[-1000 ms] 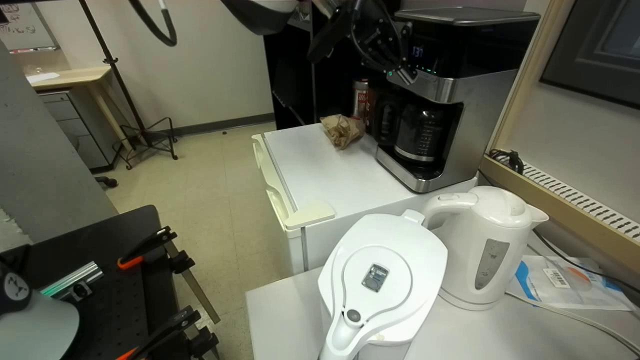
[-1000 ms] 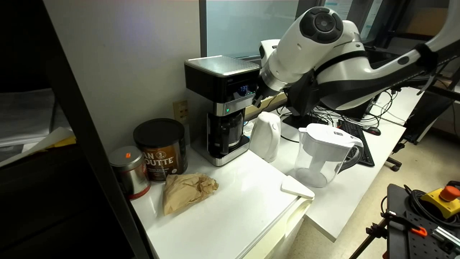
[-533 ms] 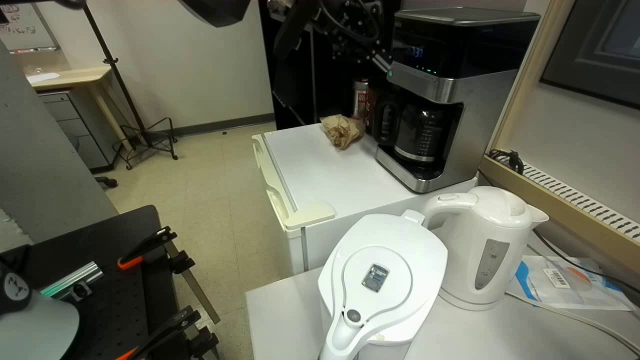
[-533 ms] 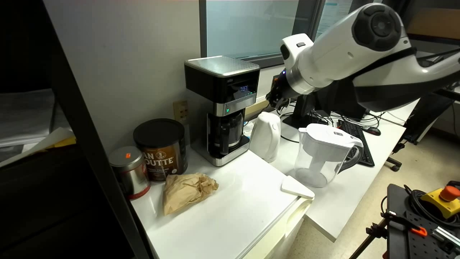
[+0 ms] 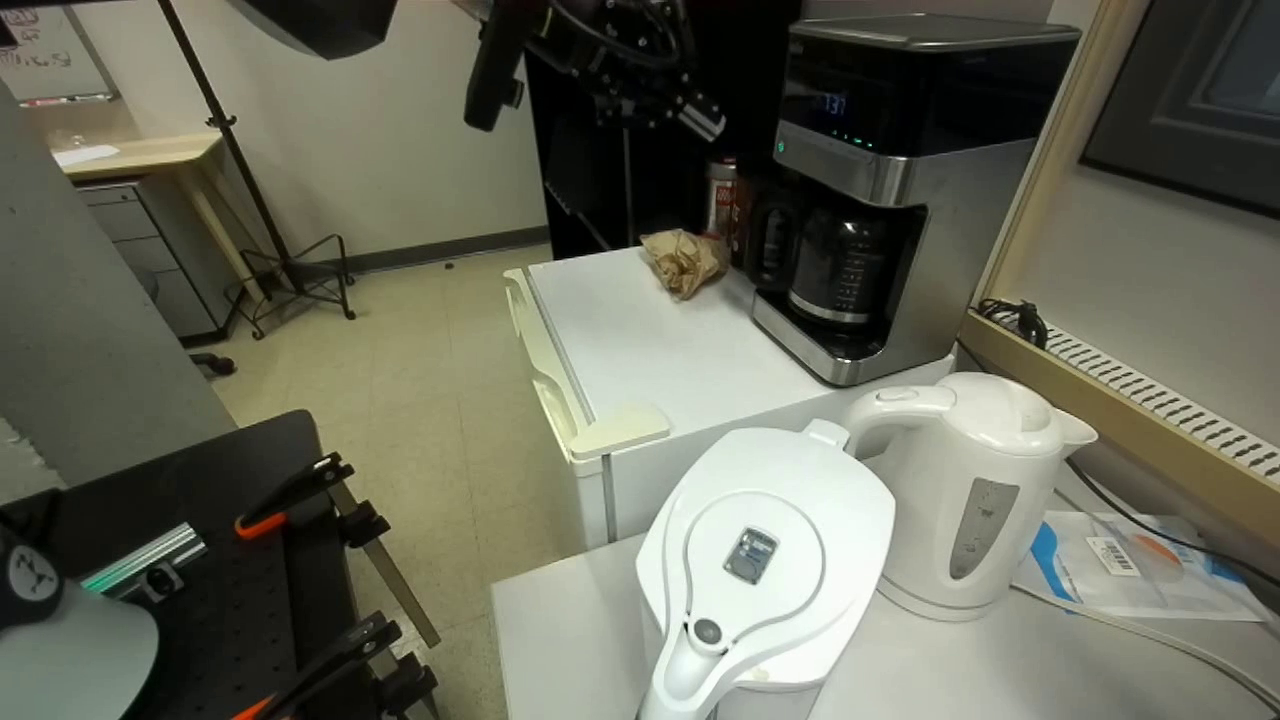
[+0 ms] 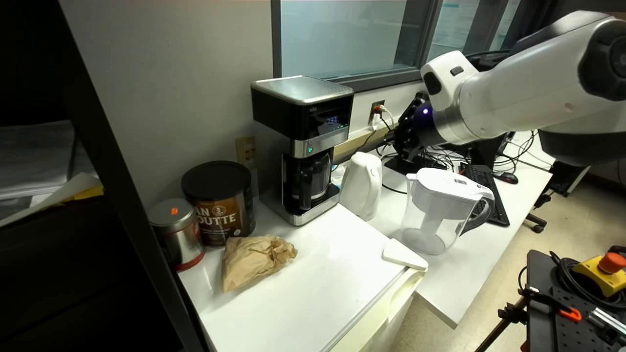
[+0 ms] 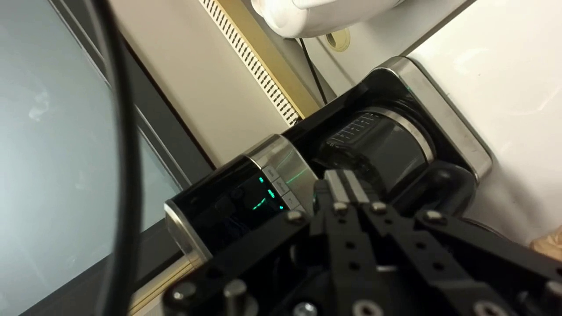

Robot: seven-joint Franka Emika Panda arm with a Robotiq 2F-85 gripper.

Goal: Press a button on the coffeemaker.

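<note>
Coffeemaker (image 5: 932, 185), ahead of, apart from gripper (image 7: 346, 186) with fingertips (image 7: 336, 186) pressed together: likely heavy, rigid, slick, fragile at carafe (image 7: 388, 149); best pushed at button row (image 7: 281, 186), not grasped.

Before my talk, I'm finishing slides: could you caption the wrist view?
Closed gripper facing the coffeemaker, whose green lights glow.

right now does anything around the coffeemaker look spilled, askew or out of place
Nothing looks spilled or damaged: the drip coffeemaker stands upright, glass carafe in its bay. Mildly out of place: a brown paper bag near the black-lidded canister, crumpled as if left behind.
</note>
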